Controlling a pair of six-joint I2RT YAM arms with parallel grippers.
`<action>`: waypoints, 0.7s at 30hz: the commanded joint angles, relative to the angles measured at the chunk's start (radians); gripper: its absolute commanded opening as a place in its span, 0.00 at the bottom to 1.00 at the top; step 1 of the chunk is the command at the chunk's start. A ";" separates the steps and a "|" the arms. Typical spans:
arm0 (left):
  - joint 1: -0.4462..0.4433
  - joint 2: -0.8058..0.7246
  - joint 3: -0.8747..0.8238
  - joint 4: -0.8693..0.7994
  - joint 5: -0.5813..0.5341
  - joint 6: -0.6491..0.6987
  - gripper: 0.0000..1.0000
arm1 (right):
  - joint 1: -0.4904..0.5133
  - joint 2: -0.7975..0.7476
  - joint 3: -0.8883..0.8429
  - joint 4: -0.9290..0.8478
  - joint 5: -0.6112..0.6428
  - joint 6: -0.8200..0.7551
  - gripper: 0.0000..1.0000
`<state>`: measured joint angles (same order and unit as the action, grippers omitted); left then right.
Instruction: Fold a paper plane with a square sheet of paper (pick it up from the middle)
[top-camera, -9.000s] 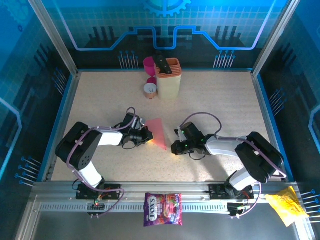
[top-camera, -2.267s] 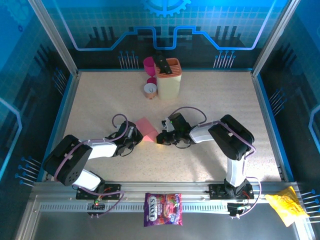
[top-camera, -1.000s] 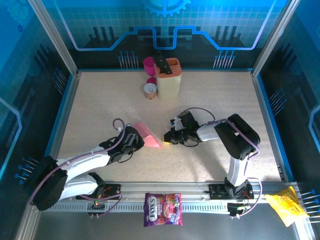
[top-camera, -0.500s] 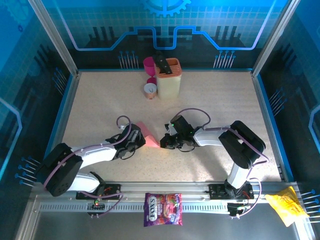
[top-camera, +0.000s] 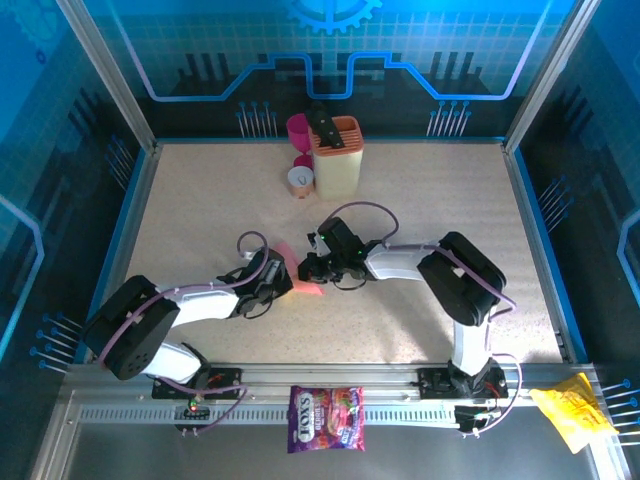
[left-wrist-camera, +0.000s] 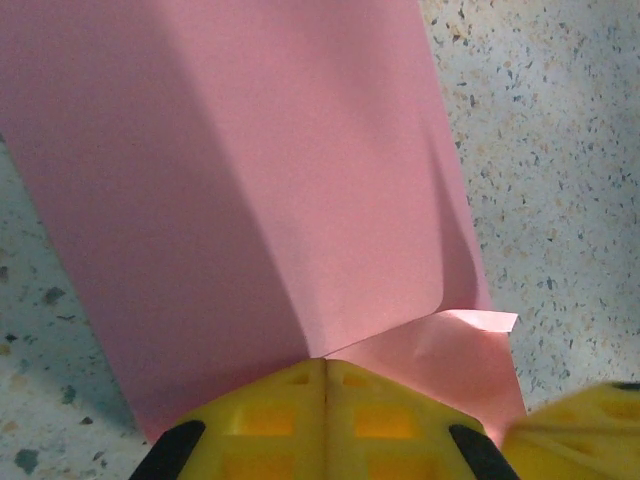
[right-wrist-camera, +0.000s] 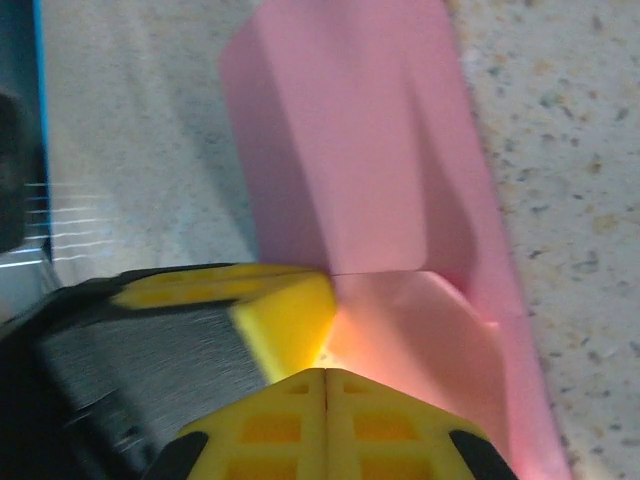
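Note:
The square sheet of paper (top-camera: 307, 290) is salmon pink and partly folded, lying on the table between both arms. In the left wrist view the sheet (left-wrist-camera: 260, 170) shows a raised flap with a crease running into the tip of my left gripper (left-wrist-camera: 325, 365), which is shut and rests on the paper. My right gripper (right-wrist-camera: 325, 375) is also shut, its tip on the sheet (right-wrist-camera: 400, 320) right beside the left gripper's yellow finger (right-wrist-camera: 285, 315). From above, the left gripper (top-camera: 287, 283) and right gripper (top-camera: 309, 271) nearly touch and hide most of the sheet. The paper plane is still being folded.
At the back stand a beige holder (top-camera: 338, 160), a magenta cup (top-camera: 297, 127) and a small round tub (top-camera: 300, 178). A purple candy bag (top-camera: 326, 418) and a yellow bag (top-camera: 572, 415) lie on the front rail. Blue-edged walls (top-camera: 130, 220) bound the table.
Both grippers have closed in on each other over the sheet; the right one moved left. The pink triangle seen a second ago now shows as only a small patch.

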<state>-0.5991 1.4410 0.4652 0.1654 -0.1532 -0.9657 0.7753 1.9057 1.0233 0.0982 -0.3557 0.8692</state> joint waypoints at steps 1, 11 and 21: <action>0.005 0.024 -0.010 -0.017 -0.012 0.007 0.00 | 0.019 0.062 -0.002 -0.015 0.018 0.026 0.00; 0.005 0.061 -0.012 -0.053 -0.029 -0.044 0.00 | 0.009 0.044 -0.097 -0.131 0.110 -0.058 0.00; 0.008 0.078 -0.008 -0.057 -0.032 -0.047 0.00 | -0.037 -0.077 -0.200 -0.090 0.074 -0.117 0.00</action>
<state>-0.6003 1.4769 0.4690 0.2184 -0.1455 -1.0046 0.7662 1.8534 0.8818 0.1337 -0.2974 0.7876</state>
